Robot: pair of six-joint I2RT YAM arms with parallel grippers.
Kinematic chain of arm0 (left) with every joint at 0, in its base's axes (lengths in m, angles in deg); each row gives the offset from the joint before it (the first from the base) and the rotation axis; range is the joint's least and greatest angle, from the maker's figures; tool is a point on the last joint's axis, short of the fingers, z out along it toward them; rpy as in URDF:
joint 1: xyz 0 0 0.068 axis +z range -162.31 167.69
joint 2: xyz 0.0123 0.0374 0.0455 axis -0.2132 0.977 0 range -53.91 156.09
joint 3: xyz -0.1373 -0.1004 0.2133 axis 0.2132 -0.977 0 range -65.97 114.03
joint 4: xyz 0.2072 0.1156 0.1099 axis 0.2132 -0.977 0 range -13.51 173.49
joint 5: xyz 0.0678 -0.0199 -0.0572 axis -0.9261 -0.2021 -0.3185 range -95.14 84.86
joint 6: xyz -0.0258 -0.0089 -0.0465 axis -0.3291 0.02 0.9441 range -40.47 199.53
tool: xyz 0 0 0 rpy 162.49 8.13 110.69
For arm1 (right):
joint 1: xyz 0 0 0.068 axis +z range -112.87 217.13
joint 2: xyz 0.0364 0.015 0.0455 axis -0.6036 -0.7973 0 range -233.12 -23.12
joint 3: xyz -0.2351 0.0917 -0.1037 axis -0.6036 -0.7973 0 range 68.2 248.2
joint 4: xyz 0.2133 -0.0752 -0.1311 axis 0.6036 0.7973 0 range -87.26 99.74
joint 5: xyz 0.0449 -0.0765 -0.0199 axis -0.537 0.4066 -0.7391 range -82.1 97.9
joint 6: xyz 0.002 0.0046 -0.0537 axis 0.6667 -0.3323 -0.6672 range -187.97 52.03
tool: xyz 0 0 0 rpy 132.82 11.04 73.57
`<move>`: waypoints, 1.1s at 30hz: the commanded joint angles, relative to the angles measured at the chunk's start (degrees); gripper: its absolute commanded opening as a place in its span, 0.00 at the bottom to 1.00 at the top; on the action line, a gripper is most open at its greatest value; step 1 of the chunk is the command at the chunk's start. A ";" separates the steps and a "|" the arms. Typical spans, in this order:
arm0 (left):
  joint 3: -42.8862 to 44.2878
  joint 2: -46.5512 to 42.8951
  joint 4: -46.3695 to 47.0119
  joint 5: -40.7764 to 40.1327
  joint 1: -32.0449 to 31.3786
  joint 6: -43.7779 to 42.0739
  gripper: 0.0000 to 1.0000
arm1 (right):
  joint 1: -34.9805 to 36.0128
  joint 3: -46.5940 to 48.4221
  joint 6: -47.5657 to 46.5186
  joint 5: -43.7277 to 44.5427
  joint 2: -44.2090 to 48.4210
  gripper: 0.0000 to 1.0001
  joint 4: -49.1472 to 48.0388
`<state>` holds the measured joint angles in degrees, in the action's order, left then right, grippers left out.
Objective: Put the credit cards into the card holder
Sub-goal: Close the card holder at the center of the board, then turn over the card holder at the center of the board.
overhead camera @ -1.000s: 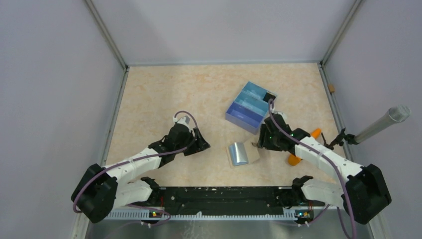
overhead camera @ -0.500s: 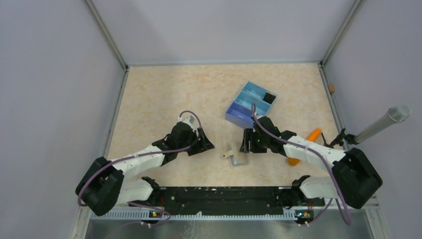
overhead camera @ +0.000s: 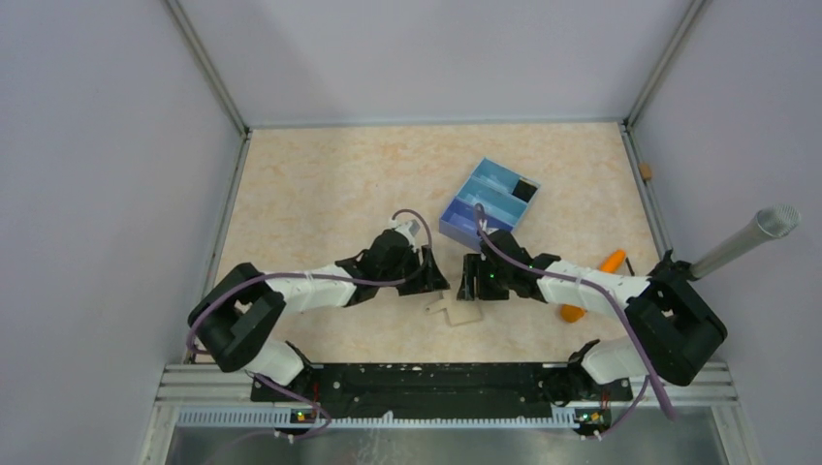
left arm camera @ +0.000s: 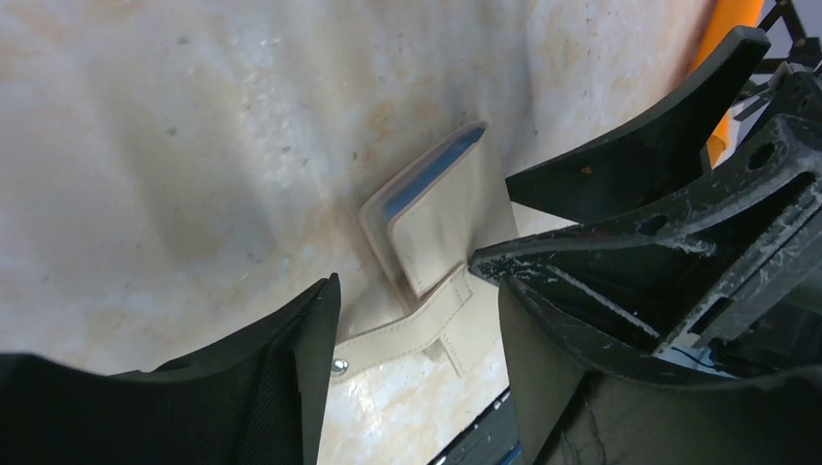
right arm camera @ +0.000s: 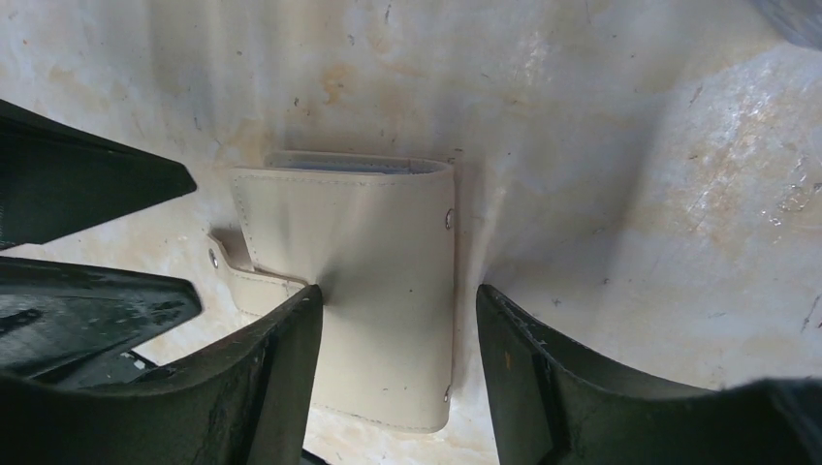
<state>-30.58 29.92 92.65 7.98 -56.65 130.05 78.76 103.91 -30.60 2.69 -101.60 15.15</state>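
Observation:
The beige card holder (overhead camera: 456,311) lies folded shut on the table between my two grippers. In the left wrist view the holder (left arm camera: 456,218) shows a light-blue credit card edge (left arm camera: 433,170) inside its far end, and its strap with a metal snap (left arm camera: 338,366) sticks out loose. My left gripper (left arm camera: 417,363) is open just above the strap. In the right wrist view my right gripper (right arm camera: 397,300) is open over the holder (right arm camera: 368,252), one finger on it and the other beside its edge. From above, the left gripper (overhead camera: 433,283) and right gripper (overhead camera: 469,285) nearly touch.
A blue three-compartment tray (overhead camera: 490,203) sits just behind the right gripper. An orange object (overhead camera: 608,262) lies by the right forearm. A grey microphone (overhead camera: 746,240) pokes in at the right wall. The black rail (overhead camera: 417,380) runs along the near edge.
The holder lay open with a bluish card showing; now it is folded shut. The right gripper has moved left over it. The left gripper has swung right to the holder.

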 commanded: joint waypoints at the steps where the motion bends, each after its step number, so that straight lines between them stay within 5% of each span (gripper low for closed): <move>1: 4.27 4.65 2.81 -1.56 -1.92 -3.18 0.61 | 0.67 0.33 1.44 0.43 -0.12 0.58 0.10; 12: 7.73 9.47 -6.96 -8.62 -5.56 -7.47 0.27 | -5.18 -7.28 3.75 -8.30 6.92 0.58 -1.40; 24: 5.74 9.41 -7.91 -11.41 -6.94 -7.06 0.22 | -4.93 -21.03 17.33 -18.99 11.99 0.50 -22.60; 28: 4.93 9.22 -7.32 -12.32 -7.33 -5.72 0.20 | -3.49 -20.34 18.63 -18.43 8.47 0.40 -27.83; 33: 2.47 6.17 -5.04 -12.58 -7.34 -3.16 0.21 | -2.95 -18.72 17.52 -12.39 8.16 0.08 -27.66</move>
<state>-24.96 38.27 89.94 -1.59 -63.73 125.59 75.00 83.51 -12.83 -15.36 -94.10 -8.66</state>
